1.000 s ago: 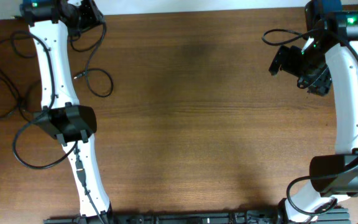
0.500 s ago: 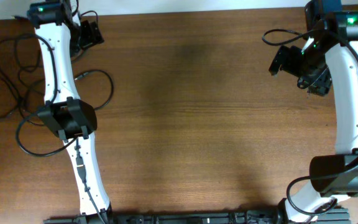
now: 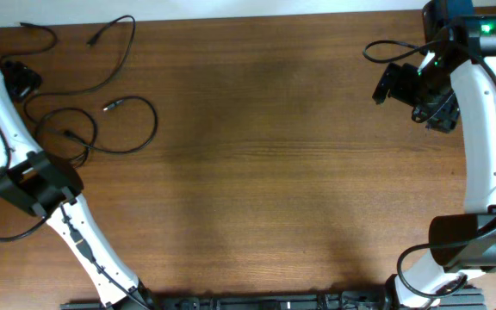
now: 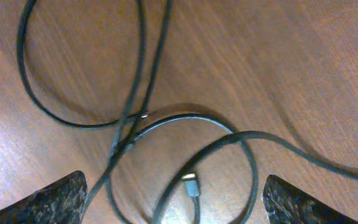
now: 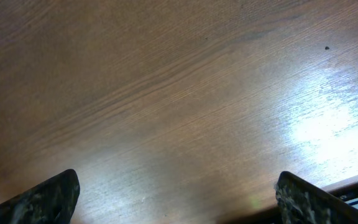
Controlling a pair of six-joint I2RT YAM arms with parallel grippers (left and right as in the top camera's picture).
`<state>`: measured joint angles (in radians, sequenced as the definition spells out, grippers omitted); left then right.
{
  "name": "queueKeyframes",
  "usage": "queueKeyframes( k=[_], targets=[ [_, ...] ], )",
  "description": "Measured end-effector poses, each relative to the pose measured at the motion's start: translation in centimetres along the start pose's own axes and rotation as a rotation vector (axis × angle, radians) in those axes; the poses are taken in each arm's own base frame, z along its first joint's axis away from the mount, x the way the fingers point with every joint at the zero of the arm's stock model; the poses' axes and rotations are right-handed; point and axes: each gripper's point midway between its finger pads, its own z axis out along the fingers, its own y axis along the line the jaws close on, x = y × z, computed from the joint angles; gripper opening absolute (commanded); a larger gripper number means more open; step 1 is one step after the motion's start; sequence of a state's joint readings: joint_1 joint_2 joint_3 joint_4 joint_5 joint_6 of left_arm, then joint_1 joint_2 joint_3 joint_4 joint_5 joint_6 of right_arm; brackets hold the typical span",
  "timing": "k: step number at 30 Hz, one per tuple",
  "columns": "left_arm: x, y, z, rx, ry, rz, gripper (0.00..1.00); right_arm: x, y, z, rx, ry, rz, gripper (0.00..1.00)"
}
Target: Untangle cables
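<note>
Thin black cables (image 3: 114,116) lie in loose loops on the brown table at the far left. One cord (image 3: 110,34) runs along the back edge with a small plug end. My left gripper (image 3: 20,79) is at the far left edge, above the loops. In the left wrist view it (image 4: 176,208) is open, with crossed cable loops (image 4: 135,118) and a small plug end (image 4: 191,185) on the wood between its fingers. My right gripper (image 3: 407,86) is at the back right, far from the cables. In the right wrist view it (image 5: 179,199) is open over bare wood.
The brown wooden table (image 3: 274,172) spans the view. The white left arm (image 3: 33,185) crosses the left side and the white right arm (image 3: 485,155) runs along the right edge. A dark rail (image 3: 257,303) lies along the front edge.
My left arm has swung left to the table's edge. The cable loops it covered now show, spread out at the back left. The right arm has not moved.
</note>
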<state>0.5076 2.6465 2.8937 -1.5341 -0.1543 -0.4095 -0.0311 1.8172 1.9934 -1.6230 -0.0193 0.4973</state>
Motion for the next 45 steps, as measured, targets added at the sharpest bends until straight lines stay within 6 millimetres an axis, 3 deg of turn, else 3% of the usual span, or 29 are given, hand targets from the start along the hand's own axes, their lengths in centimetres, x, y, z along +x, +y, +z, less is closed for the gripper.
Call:
queueKeyframes(
  k=[2, 4, 6, 9, 15, 21, 23, 24, 26, 27, 28, 29, 30, 33, 36, 38, 40, 41, 45],
  targets=[
    [0.3, 0.8, 0.3, 0.020, 0.038, -0.015, 0.55, 0.0, 0.0, 0.0, 0.000, 0.000, 0.000, 0.98],
    [1.3, 0.6, 1.0, 0.037, 0.085, -0.006, 0.40, 0.0, 0.0, 0.0, 0.000, 0.000, 0.000, 0.99],
    [2.9, -0.2, 3.2, 0.055, 0.162, 0.010, 0.01, 0.0, 0.0, 0.0, 0.000, 0.000, 0.000, 0.98],
    [4.5, -1.6, 5.0, 0.119, 0.243, 0.012, 0.00, 0.0, 0.0, 0.0, 0.000, 0.000, 0.000, 0.98],
    [7.8, -7.7, 3.0, 0.368, 0.379, 0.031, 0.00, 0.0, 0.0, 0.0, 0.000, 0.000, 0.000, 0.98],
    [14.4, -18.7, -1.1, 0.584, 0.467, 0.201, 0.00, 0.0, 0.0, 0.0, 0.000, 0.000, 0.000, 0.99],
    [16.5, -21.9, -2.3, 0.654, 0.455, 0.312, 0.08, 0.0, 0.0, 0.0, 0.000, 0.000, 0.000, 0.98],
    [17.4, -23.0, -2.7, 0.670, 0.444, 0.366, 0.30, 0.0, 0.0, 0.0, 0.000, 0.000, 0.000, 0.98],
    [18.1, -23.6, -2.3, 0.619, 0.397, 0.432, 0.42, 0.0, 0.0, 0.0, 0.000, 0.000, 0.000, 0.98],
    [17.9, -23.2, -1.7, 0.555, 0.364, 0.443, 0.60, 0.0, 0.0, 0.0, 0.000, 0.000, -0.001, 0.98],
    [16.9, -22.0, -0.6, 0.454, 0.308, 0.452, 0.67, 0.0, 0.0, 0.0, 0.000, 0.000, 0.000, 0.99],
    [16.0, -21.1, 0.0, 0.396, 0.273, 0.453, 0.91, 0.0, 0.0, 0.0, 0.000, 0.000, 0.001, 0.98],
    [15.0, -20.0, 0.6, 0.341, 0.241, 0.446, 0.99, 0.0, 0.0, 0.0, 0.000, 0.000, 0.000, 0.98],
    [11.7, -18.0, 0.6, 0.279, 0.152, 0.410, 0.99, 0.0, 0.0, 0.0, 0.000, 0.000, 0.001, 0.98],
    [6.7, -16.7, -1.7, 0.305, -0.001, 0.345, 0.99, 0.0, 0.0, 0.0, 0.000, 0.000, 0.000, 0.98],
    [3.8, -14.2, -2.7, 0.273, -0.073, 0.285, 0.99, 0.0, 0.0, 0.0, 0.000, 0.000, 0.000, 0.98],
    [2.3, -9.4, -2.1, 0.156, -0.060, 0.152, 0.99, 0.0, 0.0, 0.0, 0.000, -0.001, 0.000, 0.98],
    [1.6, -5.2, -1.4, 0.065, -0.029, 0.033, 0.99, 0.0, 0.0, 0.0, 0.000, 0.000, 0.000, 0.98],
    [-0.1, 2.4, -0.3, -0.037, 0.003, -0.146, 0.95, 0.0, 0.0, 0.0, 0.000, 0.000, 0.000, 0.98]
  ],
)
